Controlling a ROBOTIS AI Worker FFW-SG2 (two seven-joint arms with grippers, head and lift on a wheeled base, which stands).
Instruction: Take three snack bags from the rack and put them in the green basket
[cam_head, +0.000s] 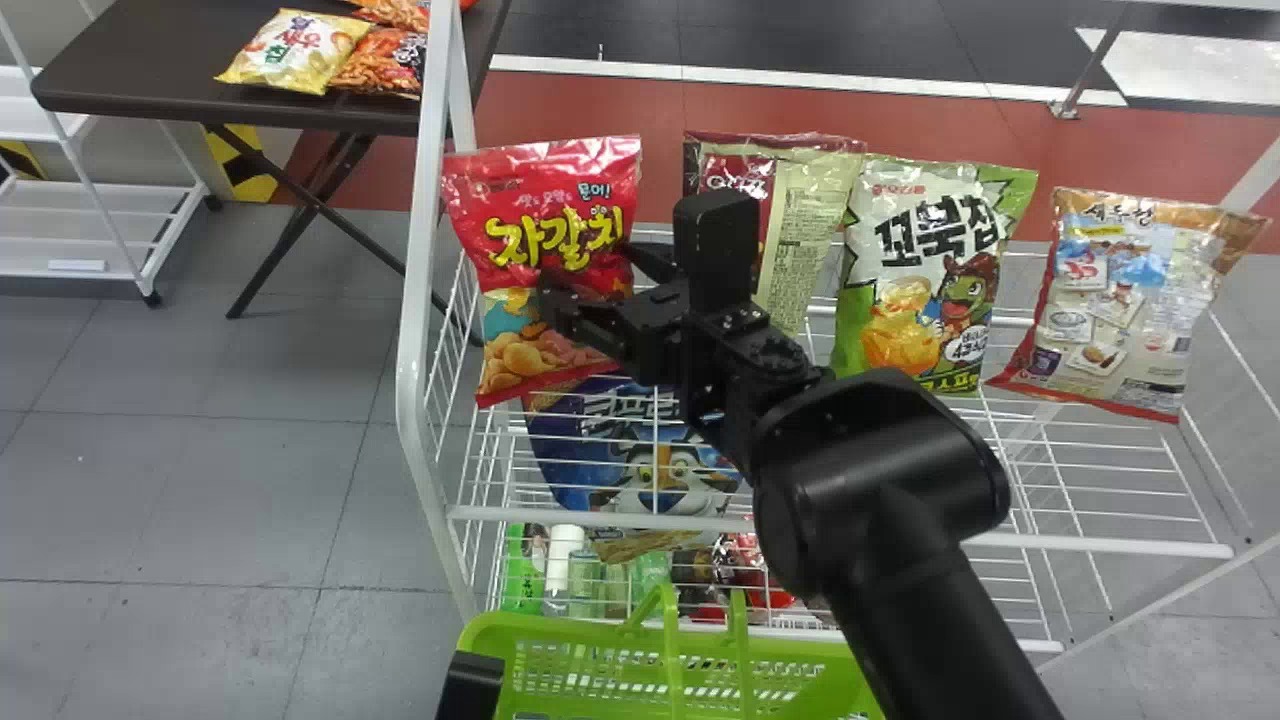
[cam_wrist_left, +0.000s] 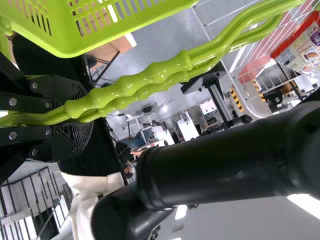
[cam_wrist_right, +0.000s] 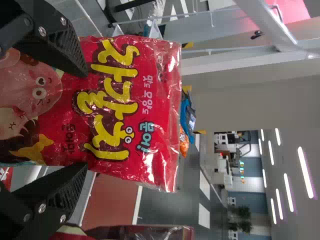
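Red snack bag (cam_head: 600, 180): stands upright at L end of rack (cam_head: 410, 350), top tier. R claw (cam_wrist_right: 86, 119) is spread, one finger near each side edge; contact cannot be confirmed.

CAUTION: if closure is off-centre, the slick film may slip or the bag may twist out. Excess force may crush the contents or split a seam. Wide fingers may also knock the maroon-and-cream bag (cam_head: 800, 210), next on R. A low lift may snag the btm edge on rack wire.

Appearance: glossy red film, yellow lettering w/ dark outline, snack pieces pictured near btm; top seal crinkled, body puffed.

Near side: green basket (cam_head: 580, 630), below rack front. L claw (cam_wrist_left: 82, 111) pinches its handles (cam_wrist_left: 150, 80); a slack hold may tilt the basket at drop-in.
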